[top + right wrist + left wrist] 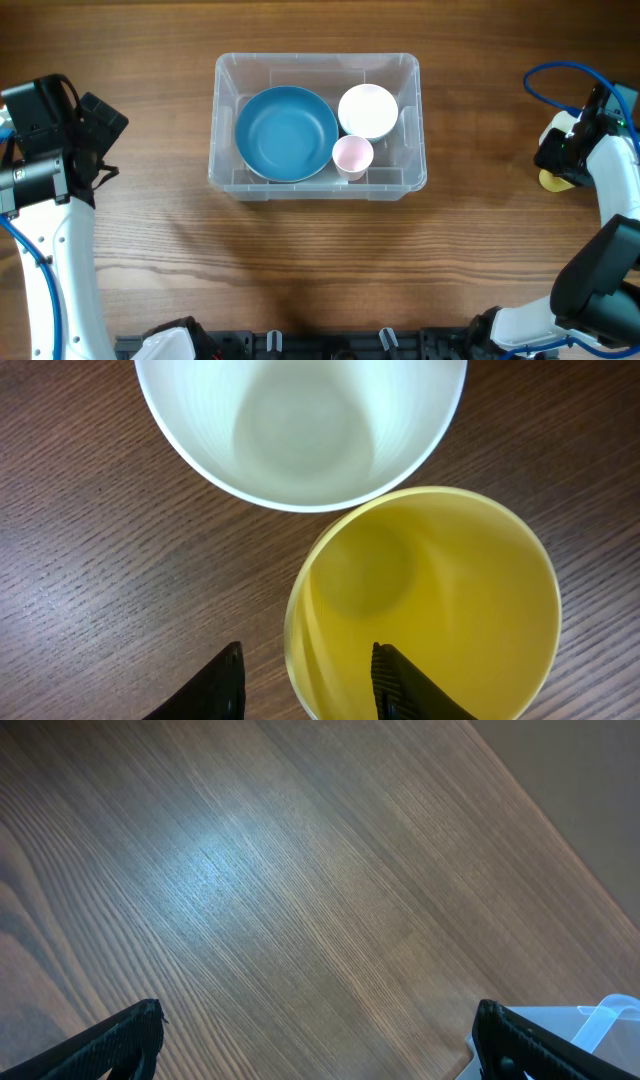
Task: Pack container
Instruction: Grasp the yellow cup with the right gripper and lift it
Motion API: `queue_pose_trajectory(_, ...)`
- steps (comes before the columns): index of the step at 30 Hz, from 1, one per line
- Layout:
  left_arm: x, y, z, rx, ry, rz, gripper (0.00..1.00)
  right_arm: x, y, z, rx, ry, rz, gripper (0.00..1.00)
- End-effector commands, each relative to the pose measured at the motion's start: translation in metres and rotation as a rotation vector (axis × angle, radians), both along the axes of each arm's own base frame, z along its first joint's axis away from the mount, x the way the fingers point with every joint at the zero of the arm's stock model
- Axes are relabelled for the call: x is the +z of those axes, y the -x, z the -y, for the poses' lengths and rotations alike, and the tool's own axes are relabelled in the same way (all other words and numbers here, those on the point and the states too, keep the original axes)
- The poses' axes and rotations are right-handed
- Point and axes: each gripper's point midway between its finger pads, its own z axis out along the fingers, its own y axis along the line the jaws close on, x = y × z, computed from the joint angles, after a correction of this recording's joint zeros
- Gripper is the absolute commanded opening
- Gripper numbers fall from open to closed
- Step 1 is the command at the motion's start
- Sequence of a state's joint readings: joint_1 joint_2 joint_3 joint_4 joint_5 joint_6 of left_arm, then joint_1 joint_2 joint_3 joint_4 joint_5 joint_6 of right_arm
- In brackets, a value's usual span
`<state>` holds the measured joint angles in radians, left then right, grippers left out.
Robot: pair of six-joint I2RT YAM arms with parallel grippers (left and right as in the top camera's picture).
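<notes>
Wood desk (pixel 320 260), open around the container (pixel 225 100); my left tool (pixel 320 1012) spread wide, right tool (pixel 307 652) spread astride yellow cup (pixel 450 610) rim.

Arms (pixel 70 270) are white with black joints (pixel 40 110), blue cables (pixel 557 66), seemingly black claw fingers (pixel 115 1045).

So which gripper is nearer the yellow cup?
Right. The right gripper straddles the rim of the yellow cup, one finger inside, one outside; the left gripper hangs over bare wood across the table.
</notes>
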<state>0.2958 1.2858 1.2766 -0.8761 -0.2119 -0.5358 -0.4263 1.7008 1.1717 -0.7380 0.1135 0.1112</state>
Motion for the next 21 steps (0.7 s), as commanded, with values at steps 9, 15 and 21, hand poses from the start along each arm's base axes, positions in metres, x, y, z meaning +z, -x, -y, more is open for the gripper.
queue_pose_trajectory(9,0.002,-0.001,-0.001,-0.002,0.000,0.003,1.00,-0.014,0.006,0.002,-0.006,0.013,-0.029,0.11)
queue_pose_trajectory(15,0.002,-0.001,-0.001,-0.002,0.000,0.003,1.00,-0.016,0.008,-0.006,-0.031,-0.036,-0.027,0.04)
queue_pose_trajectory(21,0.002,-0.001,-0.001,-0.002,0.000,0.003,1.00,0.000,0.004,-0.022,-0.024,-0.128,-0.004,0.04)
